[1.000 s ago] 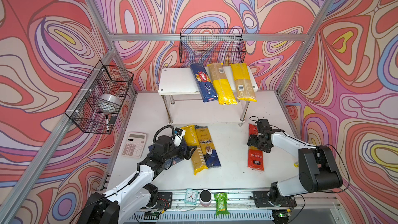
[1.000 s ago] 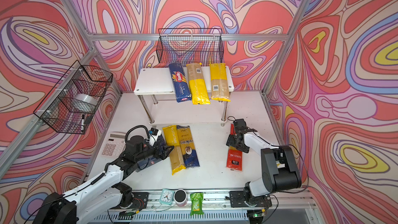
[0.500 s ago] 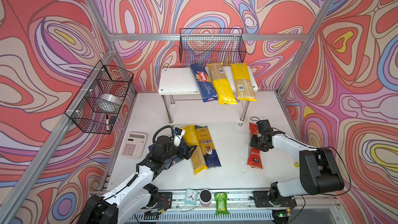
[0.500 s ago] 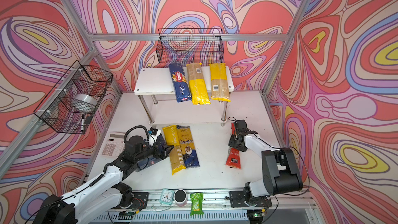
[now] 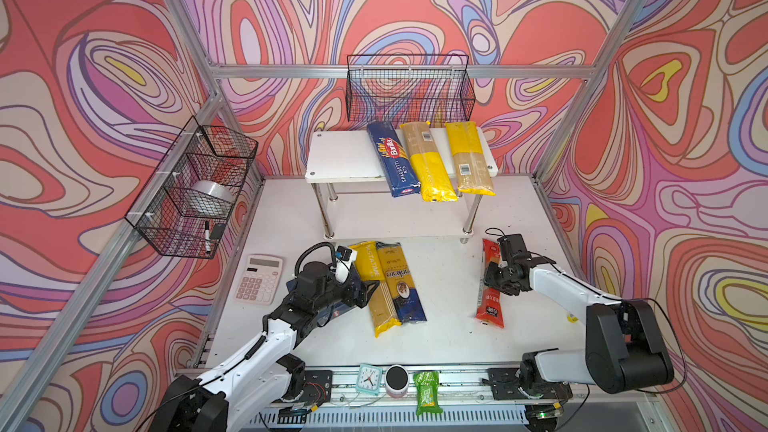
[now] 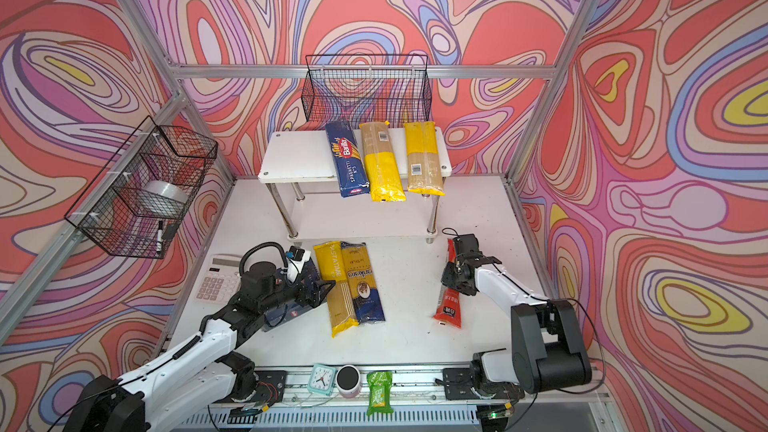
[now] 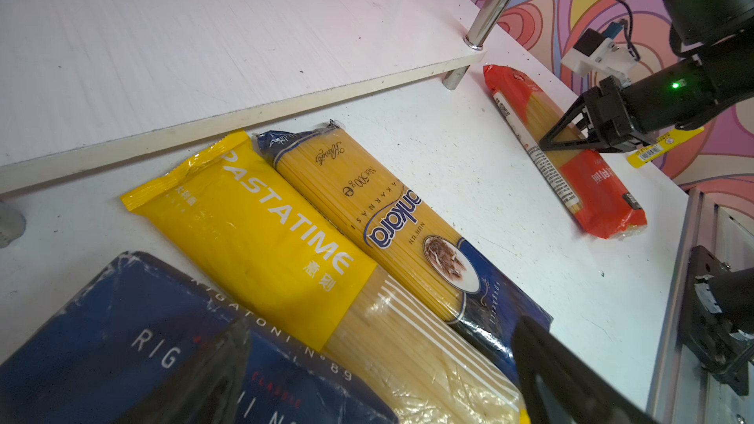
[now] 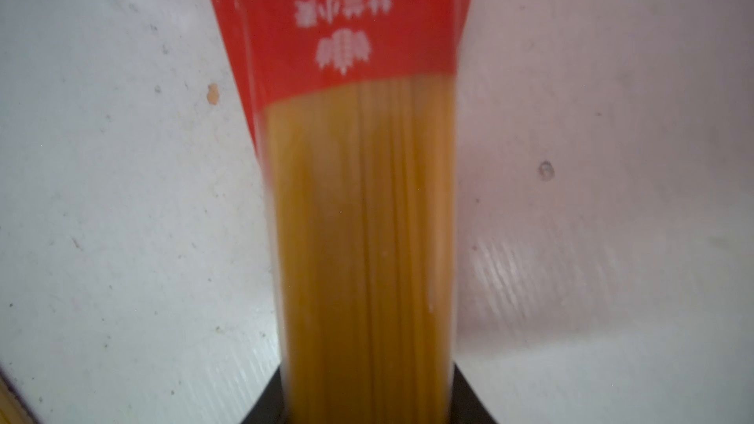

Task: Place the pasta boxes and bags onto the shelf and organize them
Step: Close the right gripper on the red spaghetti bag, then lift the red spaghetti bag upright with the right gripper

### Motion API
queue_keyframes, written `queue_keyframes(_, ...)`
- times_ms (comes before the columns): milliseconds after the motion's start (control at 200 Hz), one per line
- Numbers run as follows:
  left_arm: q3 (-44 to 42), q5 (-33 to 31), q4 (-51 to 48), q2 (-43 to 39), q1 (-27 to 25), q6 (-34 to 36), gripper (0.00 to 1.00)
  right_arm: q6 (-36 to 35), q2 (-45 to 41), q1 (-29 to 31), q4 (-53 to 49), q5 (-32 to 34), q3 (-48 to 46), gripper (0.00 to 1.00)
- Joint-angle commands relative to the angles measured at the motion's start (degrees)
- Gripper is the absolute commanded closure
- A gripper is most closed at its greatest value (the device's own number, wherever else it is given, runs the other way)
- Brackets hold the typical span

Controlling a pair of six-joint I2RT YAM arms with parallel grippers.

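While the right claw (image 5: 491, 280) pinches the red bag (image 5: 490, 311) across its clear middle, where the spaghetti strands show, I see that pack lying lengthwise on the tabletop (image 5: 449, 284), its far end close to the right front leg of the shelf (image 5: 345, 155) and its near end resting on the surface. My right wrist view is blurred, but white Chinese characters stand out on the red band; from the left wrist a strip of small print with a barcode runs along the pack's side. My left claw (image 5: 368, 290) is spread wide and holds nothing. From its wrist camera one finger shows in front of the rigatoni carton (image 7: 122, 320), dark blue and printed "RIGATONI n°89" and "CLASSIC", and the other in front of the blue end of the ankara bag (image 7: 391, 230). That bag reads "ankara" and "500 g" and lies touching the yellow Pastatime bag (image 7: 265, 230), lettered "PASTATIME" in white. Both lie side by side on the tabletop just before the shelf's lower board, with the carton beside the Pastatime bag under my left arm. Up on the top board three packs lie in a row, each overhanging the front edge: the Barilla carton (image 5: 392, 157) marked "SPAGHETTI n.5" with its red oval logo, then two yellow-and-clear bags (image 5: 428, 168), the second (image 5: 469, 160) at the right end, both with white barcode stickers too small for me to read.
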Motion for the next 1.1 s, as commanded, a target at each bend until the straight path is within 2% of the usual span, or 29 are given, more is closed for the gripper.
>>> queue_keyframes(0, -0.65, -1.09, -0.14, -1.05, -0.3, 0.61, 0.0, 0.53, -3.86, 0.4, -1.47, -0.6, 0.3, 0.81)
queue_keyframes(315, -0.69, -0.96, -0.16, -1.06, -0.25, 0.48, 0.0, 1.18, -6.66, 0.39, -0.49, -4.31, 0.26, 0.98)
queue_keyframes(511, -0.73, -1.65, -0.59, -1.9, -0.22, 0.4, 0.0, 1.54, -8.71, 0.44, -0.8, -8.72, 2.07, 0.98)
queue_keyframes(661, -0.23, -2.77, -1.85, -3.17, -0.25, 0.37, 0.0, 3.07, -14.46, 1.17, -1.65, -13.06, 3.46, 0.99)
queue_keyframes(761, 0.1, -5.43, -3.63, -4.69, -0.27, -0.09, 0.0, 3.66, -18.2, 2.49, -3.67, -13.45, 4.58, 1.0)
queue_keyframes(881, 2.98, -12.53, -9.16, -4.65, -0.03, 0.2, 0.0, 4.47, -22.44, 4.73, -5.72, -14.6, 5.61, 1.0)
queue_keyframes(996, 5.37, -12.7, -13.04, -5.46, 0.5, 1.8, 0.0, 3.47, -23.64, 6.19, -6.88, -19.63, 6.5, 1.0)
queue_keyframes(1092, 5.87, -19.3, -15.57, -7.15, 0.6, 2.31, 0.0, 1.42, -24.02, 8.05, -10.22, -19.9, 8.42, 1.0)
